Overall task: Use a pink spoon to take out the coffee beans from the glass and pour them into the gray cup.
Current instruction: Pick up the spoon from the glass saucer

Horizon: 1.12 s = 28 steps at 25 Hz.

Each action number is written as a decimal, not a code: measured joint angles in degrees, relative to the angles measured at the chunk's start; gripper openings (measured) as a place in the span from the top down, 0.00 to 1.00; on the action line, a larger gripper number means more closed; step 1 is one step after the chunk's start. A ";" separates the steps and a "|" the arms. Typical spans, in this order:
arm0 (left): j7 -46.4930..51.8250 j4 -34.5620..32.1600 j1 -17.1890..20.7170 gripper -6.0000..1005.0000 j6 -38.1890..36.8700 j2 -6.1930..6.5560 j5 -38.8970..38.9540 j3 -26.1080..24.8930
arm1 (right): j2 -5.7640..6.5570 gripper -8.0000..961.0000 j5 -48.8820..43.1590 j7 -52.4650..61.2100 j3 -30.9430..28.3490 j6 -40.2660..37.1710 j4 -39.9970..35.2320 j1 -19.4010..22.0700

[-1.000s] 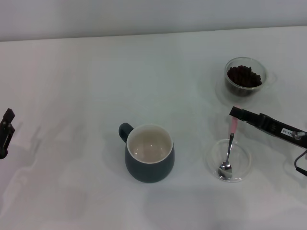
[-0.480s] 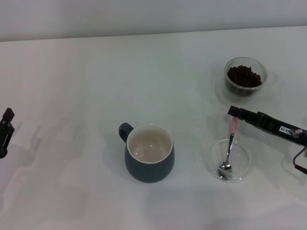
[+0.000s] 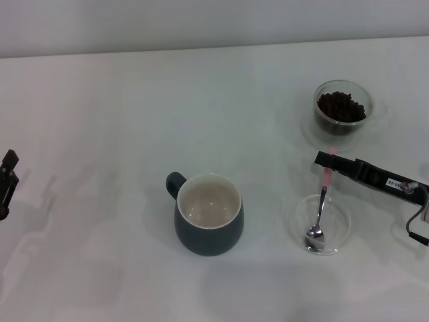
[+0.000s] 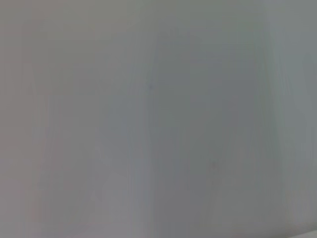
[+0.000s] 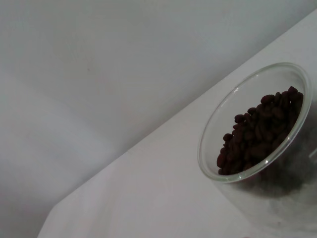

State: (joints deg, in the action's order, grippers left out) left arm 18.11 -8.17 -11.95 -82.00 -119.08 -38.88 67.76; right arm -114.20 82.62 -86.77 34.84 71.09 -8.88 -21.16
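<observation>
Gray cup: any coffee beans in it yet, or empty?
Empty. The gray cup shows only its bare cream inside; the beans sit in the glass.

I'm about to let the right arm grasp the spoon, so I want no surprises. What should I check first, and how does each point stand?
1. pink spoon lies with its bowl in the clear dish: ok.
2. right gripper is at the spoon's handle end: ok.
3. Its grip on the handle: cannot tell.
4. glass upright, holding coffee beans: ok.
5. gray cup upright, inside empty: ok.
6. left gripper off at the table's left edge: ok.
</observation>
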 joint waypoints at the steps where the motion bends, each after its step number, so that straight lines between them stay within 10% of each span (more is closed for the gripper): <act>1: 0.00 -0.01 0.00 0.54 0.00 0.02 0.01 -0.02 | -0.07 0.61 0.01 0.00 -0.10 -0.09 0.00 -0.07; 19: -0.24 -0.27 -0.09 0.54 0.37 0.28 0.36 -0.26 | -0.32 0.84 1.37 2.12 -0.63 1.89 -0.10 -0.02; 28: -0.27 -0.27 -0.09 0.54 0.45 0.26 0.39 -0.26 | 0.50 0.84 5.22 2.13 -5.21 15.08 -1.92 2.56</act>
State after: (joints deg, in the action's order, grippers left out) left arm 17.84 -8.44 -12.04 -81.55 -118.83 -38.49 67.50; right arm -113.70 87.84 -84.63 29.63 86.17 -10.81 -18.60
